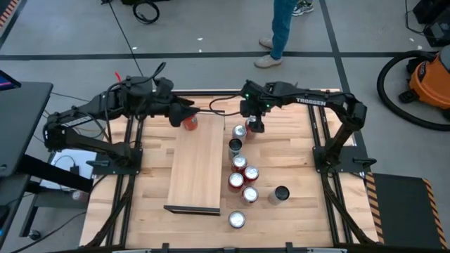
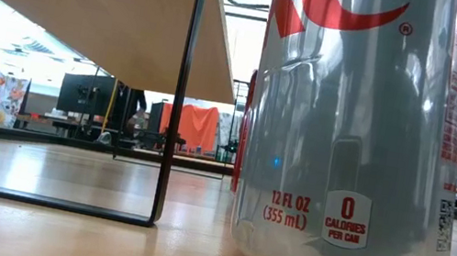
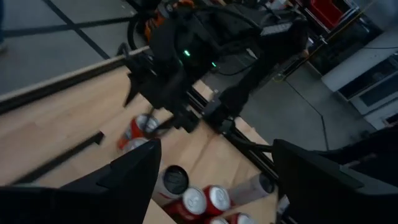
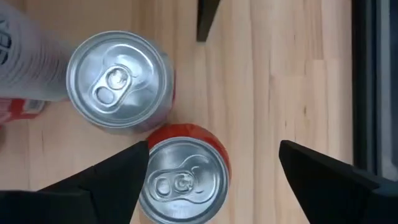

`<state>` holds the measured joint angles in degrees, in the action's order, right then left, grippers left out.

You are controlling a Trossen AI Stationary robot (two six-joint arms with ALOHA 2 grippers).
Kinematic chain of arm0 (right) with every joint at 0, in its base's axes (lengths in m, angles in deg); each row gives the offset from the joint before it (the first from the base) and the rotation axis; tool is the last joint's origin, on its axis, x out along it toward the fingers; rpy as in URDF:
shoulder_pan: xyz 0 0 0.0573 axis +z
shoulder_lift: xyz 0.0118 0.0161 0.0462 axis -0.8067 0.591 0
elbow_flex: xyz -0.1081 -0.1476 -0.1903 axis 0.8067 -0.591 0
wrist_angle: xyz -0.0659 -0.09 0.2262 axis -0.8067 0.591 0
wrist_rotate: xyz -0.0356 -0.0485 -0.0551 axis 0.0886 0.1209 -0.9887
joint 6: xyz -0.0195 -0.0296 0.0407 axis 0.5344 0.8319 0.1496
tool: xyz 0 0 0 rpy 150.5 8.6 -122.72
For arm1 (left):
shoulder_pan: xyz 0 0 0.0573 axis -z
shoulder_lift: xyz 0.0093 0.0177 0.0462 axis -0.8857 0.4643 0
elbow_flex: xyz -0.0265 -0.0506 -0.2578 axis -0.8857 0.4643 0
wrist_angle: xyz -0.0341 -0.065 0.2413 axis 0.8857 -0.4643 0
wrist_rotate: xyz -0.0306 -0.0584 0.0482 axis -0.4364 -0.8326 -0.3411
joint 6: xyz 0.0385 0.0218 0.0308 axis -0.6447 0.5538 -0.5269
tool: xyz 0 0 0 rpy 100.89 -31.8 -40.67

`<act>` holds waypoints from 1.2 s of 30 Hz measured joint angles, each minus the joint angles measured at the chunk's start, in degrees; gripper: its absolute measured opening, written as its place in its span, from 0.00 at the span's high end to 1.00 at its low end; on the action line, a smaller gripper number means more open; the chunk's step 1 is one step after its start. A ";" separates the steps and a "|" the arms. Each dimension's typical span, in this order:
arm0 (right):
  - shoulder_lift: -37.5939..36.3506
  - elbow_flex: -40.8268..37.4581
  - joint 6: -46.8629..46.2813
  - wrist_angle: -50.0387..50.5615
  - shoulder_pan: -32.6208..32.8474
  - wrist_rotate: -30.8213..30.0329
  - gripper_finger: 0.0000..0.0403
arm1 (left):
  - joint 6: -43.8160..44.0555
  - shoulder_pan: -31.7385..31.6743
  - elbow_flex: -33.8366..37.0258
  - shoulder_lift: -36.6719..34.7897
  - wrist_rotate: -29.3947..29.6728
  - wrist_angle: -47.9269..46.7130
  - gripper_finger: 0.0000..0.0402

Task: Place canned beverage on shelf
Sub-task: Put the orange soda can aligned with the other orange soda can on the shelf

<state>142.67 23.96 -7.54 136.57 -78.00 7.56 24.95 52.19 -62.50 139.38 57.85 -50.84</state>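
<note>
The shelf (image 1: 197, 165) is a pale board on dark legs, seen from below in the low view (image 2: 91, 3). A red can (image 1: 190, 122) stands on its far end. My left gripper (image 1: 180, 114) hovers beside that can, open (image 3: 214, 180), with nothing between its fingers. Several cans stand in a row (image 1: 240, 165) on the table right of the shelf. My right gripper (image 1: 252, 125) hangs over the row's far end, open and pointing down. Its fingers stand either side of a red can (image 4: 183, 177), clear of it. A silver can (image 4: 118, 81) is just in front of it.
A silver can (image 2: 348, 139) stands close before the low camera, at the table's near edge (image 1: 237, 219). A dark can (image 1: 281, 194) stands apart at the right. The shelf's dark leg (image 2: 180, 92) rests on the table. A person's legs (image 1: 281, 31) show beyond the far edge.
</note>
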 joint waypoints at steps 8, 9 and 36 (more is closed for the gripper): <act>0.85 0.01 -11.08 -0.75 -1.85 -2.39 0.13 | 0.51 4.16 0.00 0.02 4.92 -0.09 0.21; 0.85 0.00 -13.46 -0.71 -1.85 -3.57 0.13 | 0.24 4.29 0.00 0.02 5.00 -0.05 0.21; 0.83 -0.04 -53.39 8.71 -7.23 -14.94 0.14 | -31.48 4.23 0.00 0.00 11.63 3.37 0.21</act>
<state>143.49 23.92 -60.94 145.28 -85.24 -7.39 -6.54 56.43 -62.50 139.37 69.49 -47.48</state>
